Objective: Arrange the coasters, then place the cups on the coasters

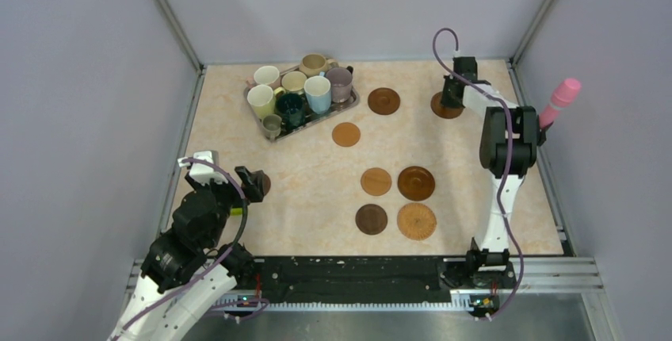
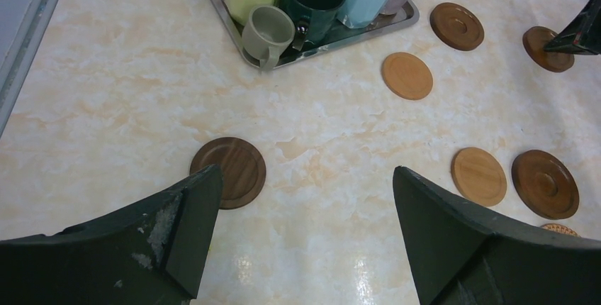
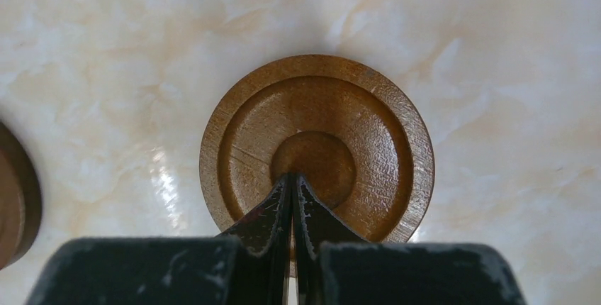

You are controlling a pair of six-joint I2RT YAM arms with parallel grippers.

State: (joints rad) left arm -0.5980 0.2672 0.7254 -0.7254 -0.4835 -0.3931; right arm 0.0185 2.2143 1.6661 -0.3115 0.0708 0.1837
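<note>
Several cups [image 1: 301, 91] stand packed on a silver tray [image 1: 329, 118] at the back left. Several round coasters lie flat on the table. One dark coaster [image 2: 230, 172] sits just beyond my left finger; my left gripper [image 2: 305, 171] hangs open above the bare table beside it, holding nothing. At the back right, my right gripper [image 3: 292, 177] is shut, its tips pressed together over the centre dimple of a brown coaster [image 3: 317, 145]. In the top view that gripper [image 1: 452, 95] covers part of the same coaster [image 1: 441, 108].
A dark coaster [image 1: 383, 101] and an orange one [image 1: 346, 134] lie right of the tray. More coasters sit in a square near the middle [image 1: 376, 181] [image 1: 416, 183] [image 1: 371, 219] [image 1: 417, 221]. A pink-tipped stick [image 1: 561, 99] stands at the right edge. Grey walls enclose the table.
</note>
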